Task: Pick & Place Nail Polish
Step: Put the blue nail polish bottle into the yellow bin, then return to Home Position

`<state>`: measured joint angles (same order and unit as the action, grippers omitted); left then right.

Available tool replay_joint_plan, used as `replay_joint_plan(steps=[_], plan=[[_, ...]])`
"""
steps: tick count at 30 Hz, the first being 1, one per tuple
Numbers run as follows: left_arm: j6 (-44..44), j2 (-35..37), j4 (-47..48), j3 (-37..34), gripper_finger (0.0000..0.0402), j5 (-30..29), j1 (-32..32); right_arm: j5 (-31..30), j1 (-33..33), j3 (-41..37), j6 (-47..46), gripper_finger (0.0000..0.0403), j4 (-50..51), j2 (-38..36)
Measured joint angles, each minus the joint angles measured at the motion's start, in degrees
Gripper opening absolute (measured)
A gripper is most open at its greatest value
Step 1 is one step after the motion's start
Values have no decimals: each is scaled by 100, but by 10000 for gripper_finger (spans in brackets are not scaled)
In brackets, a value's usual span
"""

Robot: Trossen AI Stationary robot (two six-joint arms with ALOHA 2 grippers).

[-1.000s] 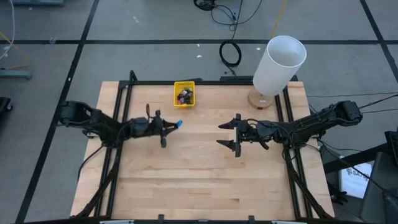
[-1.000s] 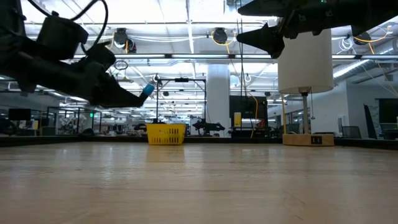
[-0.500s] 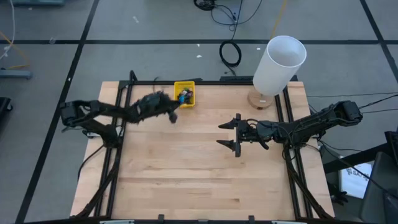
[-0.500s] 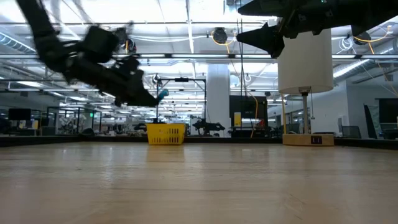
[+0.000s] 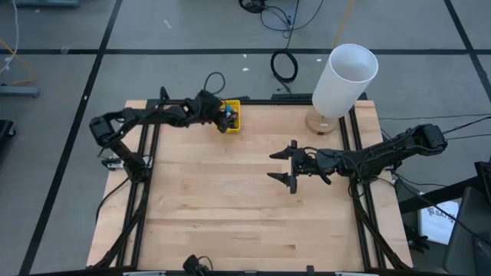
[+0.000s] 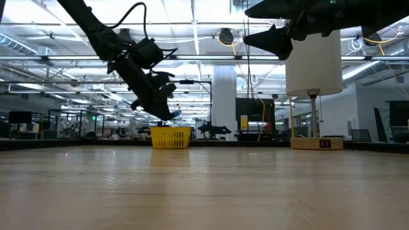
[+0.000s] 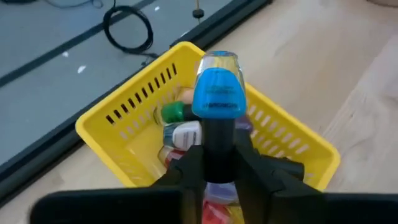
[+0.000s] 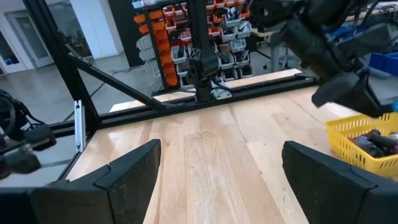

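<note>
Left gripper (image 7: 214, 163) pinches a blue bottle (image 7: 217, 99) by its dark cap, holding it over the yellow bin (image 7: 106, 127) at the bench's (image 5: 245, 215) far edge. Its long axis runs in line with the fingers, blue body foremost, tilted down toward the bin. More bottles (image 7: 180, 134) lie heaped inside. Right gripper (image 5: 290, 166) hangs spread above mid-bench, well apart from the bin, beside a white lamp (image 5: 344, 77).
</note>
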<state>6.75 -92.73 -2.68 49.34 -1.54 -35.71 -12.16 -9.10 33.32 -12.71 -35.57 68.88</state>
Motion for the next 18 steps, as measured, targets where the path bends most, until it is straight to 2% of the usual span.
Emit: replay_joint_plan(steps=[6, 9, 14, 18], plan=[[114, 95, 498, 86, 164, -31, -25, 0, 0, 0, -7, 320, 72, 1], [21, 103, 697, 93, 205, 1, -21, 15, 0, 0, 14, 320, 48, 0], [176, 491, 1541, 86, 243, 43, -17, 7, 27, 0, 46, 320, 72, -1], [-41, 1240, 2363, -63, 257, 470, 99, 8, 89, 0, 223, 320, 467, -200]])
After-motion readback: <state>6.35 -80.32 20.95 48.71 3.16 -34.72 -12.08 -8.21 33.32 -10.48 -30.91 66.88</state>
